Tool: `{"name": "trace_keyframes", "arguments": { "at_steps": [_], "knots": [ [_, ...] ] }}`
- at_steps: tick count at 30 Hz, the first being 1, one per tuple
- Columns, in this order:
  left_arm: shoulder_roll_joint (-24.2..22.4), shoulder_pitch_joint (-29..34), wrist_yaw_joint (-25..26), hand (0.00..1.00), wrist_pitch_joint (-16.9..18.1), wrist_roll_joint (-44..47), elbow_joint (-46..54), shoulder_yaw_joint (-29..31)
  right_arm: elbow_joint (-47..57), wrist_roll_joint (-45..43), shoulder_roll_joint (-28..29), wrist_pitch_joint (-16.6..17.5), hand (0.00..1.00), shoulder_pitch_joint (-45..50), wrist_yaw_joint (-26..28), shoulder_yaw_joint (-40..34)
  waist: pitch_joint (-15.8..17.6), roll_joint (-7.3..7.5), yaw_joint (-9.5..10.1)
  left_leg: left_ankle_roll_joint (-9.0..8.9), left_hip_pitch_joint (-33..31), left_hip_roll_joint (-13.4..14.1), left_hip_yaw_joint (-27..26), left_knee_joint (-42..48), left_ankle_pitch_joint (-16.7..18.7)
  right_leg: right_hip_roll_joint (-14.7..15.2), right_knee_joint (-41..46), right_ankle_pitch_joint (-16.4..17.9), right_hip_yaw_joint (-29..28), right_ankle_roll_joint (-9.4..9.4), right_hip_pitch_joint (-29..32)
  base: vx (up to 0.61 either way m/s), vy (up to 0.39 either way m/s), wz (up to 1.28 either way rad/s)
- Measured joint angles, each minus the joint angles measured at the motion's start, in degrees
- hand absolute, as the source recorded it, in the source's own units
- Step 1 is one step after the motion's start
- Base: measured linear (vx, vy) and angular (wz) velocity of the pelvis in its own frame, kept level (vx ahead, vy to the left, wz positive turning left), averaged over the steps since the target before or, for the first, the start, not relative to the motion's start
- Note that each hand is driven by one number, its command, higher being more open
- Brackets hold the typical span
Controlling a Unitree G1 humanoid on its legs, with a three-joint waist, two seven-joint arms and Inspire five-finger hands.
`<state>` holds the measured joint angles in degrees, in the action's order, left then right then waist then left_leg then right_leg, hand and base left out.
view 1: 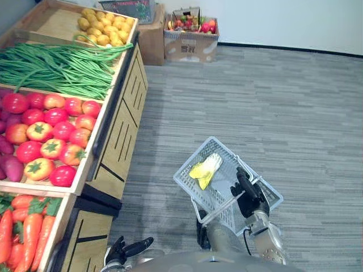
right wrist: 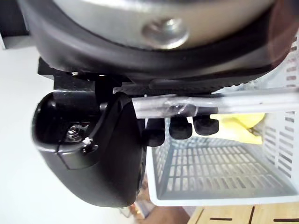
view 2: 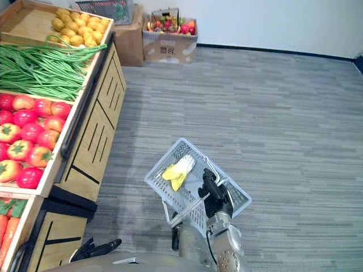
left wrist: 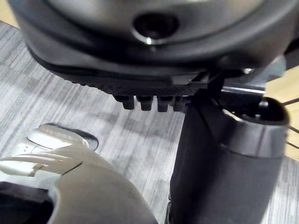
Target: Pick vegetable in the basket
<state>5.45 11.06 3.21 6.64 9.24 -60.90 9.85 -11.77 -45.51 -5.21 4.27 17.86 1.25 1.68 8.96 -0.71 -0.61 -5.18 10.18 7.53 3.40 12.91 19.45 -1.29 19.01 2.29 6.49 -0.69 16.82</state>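
Note:
A light grey plastic basket hangs over the floor from its bar handle. My right hand is shut on that handle. In the right wrist view its fingers curl round the handle bar. A yellow and white leafy vegetable lies inside the basket, and it also shows as a yellow vegetable past the fingers. My left hand hangs low beside the stand's front with relaxed fingers, holding nothing.
A wooden produce stand runs along my left. Its bins hold carrots, tomatoes, long green beans and yellow fruit. A cardboard box of produce stands by the far wall. Grey carpet lies to the right.

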Motion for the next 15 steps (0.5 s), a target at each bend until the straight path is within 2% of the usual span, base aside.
{"name": "trace_keyframes", "arguments": {
  "at_steps": [4,7,11,13,14,15],
  "knots": [
    [0.1,-1.0,0.1,1.0,0.0,-0.4,0.1,-0.2,0.0,-0.5,-0.1,0.0,0.0,0.4,0.0,-0.8,-0.1,0.05,-0.01,-1.38,-1.9,1.3,2.9,4.2,-2.1,-0.7,-0.1,2.1,2.3,-1.69,-1.8,0.15,-0.211,0.24],
    [0.0,-1.9,0.3,1.0,0.1,0.1,0.6,-0.4,0.0,-0.5,0.0,0.0,0.0,0.5,0.0,-1.1,-0.3,0.05,-0.07,-2.35,-2.9,1.7,4.3,6.3,-3.9,-1.1,-1.7,2.3,3.0,-1.98,-3.4,0.11,-0.126,0.14],
    [-0.1,-1.6,0.3,1.0,0.5,0.3,0.7,-0.5,0.0,-1.1,0.1,0.0,0.0,1.6,0.0,-1.1,-0.7,0.21,-0.39,-2.31,-7.8,1.0,4.5,18.2,-6.3,-1.5,-4.4,2.3,3.0,-2.07,-6.5,0.09,-0.089,0.04],
    [0.0,-1.4,0.4,1.0,0.5,2.0,0.7,-0.4,0.0,-1.3,0.1,0.0,0.0,3.4,0.0,-1.1,-0.8,0.61,-0.19,-1.83,-10.6,1.9,1.0,27.1,-11.4,-1.4,-6.3,2.4,2.9,-2.3,-10.3,0.14,-0.073,0.01],
    [0.3,-1.4,0.4,1.0,0.6,2.1,0.8,-0.2,-0.1,-2.2,0.2,0.0,0.0,4.2,0.0,-1.1,-1.1,1.23,0.29,-1.48,-11.6,3.3,-3.2,30.2,-14.0,-0.9,-7.4,2.4,3.1,-2.47,-11.8,0.16,-0.059,0.07],
    [0.7,-1.4,0.3,1.0,0.7,2.1,0.8,-0.1,-0.1,-2.2,0.4,0.0,0.0,4.6,0.0,-1.1,-1.1,1.65,0.28,-0.72,-11.9,4.4,-6.0,31.2,-14.3,-0.5,-7.8,2.5,3.6,-2.58,-12.5,0.11,-0.024,0.25]
  ]
}}
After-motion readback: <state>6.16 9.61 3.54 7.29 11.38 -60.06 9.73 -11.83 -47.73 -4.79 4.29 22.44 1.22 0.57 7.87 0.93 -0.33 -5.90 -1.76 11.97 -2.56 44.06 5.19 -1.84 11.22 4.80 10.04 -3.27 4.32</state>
